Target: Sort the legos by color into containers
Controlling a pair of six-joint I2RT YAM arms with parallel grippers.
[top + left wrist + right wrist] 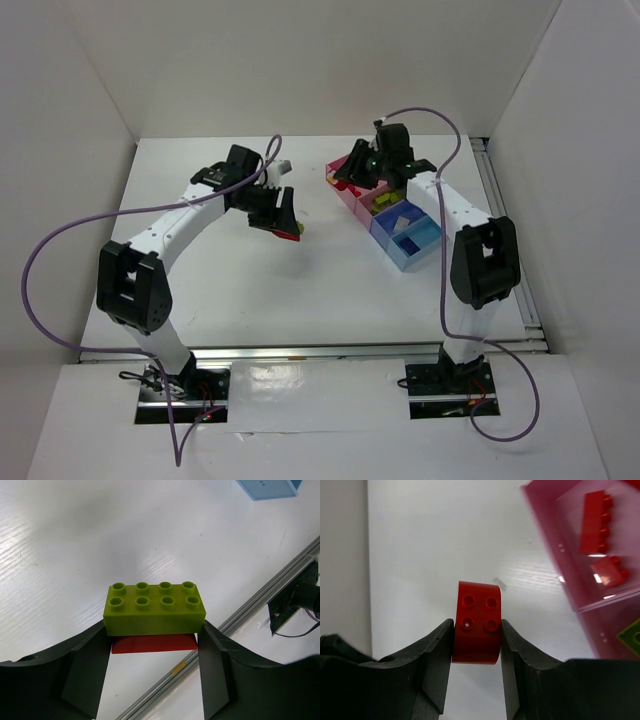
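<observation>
Item 1. My left gripper (279,214) was closed on 1 lime brick (155,607), 2 by 4 studs, pinched at its short ends between my fingers (85,675). A red piece (152,643) sat directly under it, touching. The pair was over the middle of the table (300,290), left of the boxes (404,260) and well apart from them.

Item 2. My right gripper (476,641) was clamped on 1 red brick (477,605), 4 studs, at the far end of the row, just left of the pink box (560,525).

Item 3. The 4 joined boxes lay on the right, running from far left to near right, pink far and blue near. The pink box held at least 3 red bricks (595,522). The next box held several green pieces.
</observation>
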